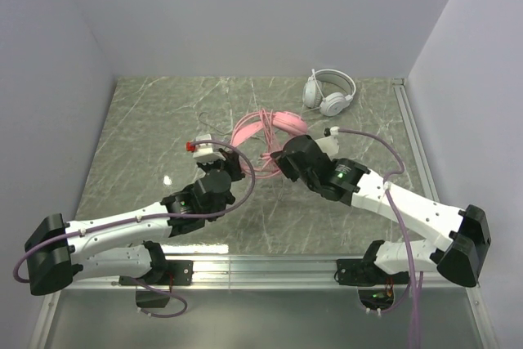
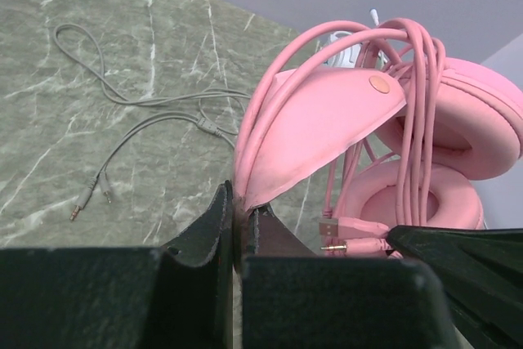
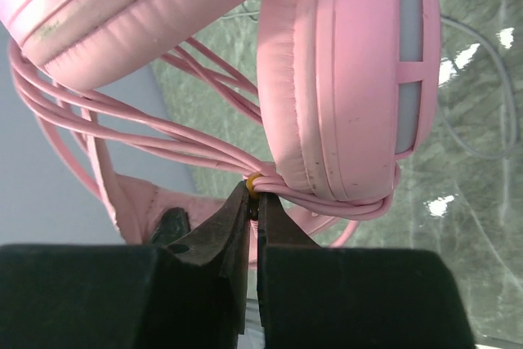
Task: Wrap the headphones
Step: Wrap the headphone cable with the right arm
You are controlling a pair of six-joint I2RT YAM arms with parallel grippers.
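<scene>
Left hand (image 2: pixel 237 202): jaws pinched tight on the lower edge of the padded headband of the pink headset (image 2: pixel 327 120).
Right hand (image 3: pixel 253 190): closed on the pink cable (image 3: pixel 163 132) at a small yellow fitting, just under one ear cup.
Left wrist view only: cable loops draped over the headband, a gold jack plug by the lower cup, and a thin grey cable (image 2: pixel 147 104) with two plugs lying loose on the worktop (image 1: pixel 147 120) at 9 o'clock of the headset.
Right wrist view only: the cable strands gathered between the two cups.
Top view only: both hands meet mid-worktop at the pink headset; a white headset (image 1: pixel 328 91) sits well apart at 1 o'clock, by the far wall.
Axis: the pink headset runs roughly 9 to 3 o'clock, band at 9, cups at 3.
</scene>
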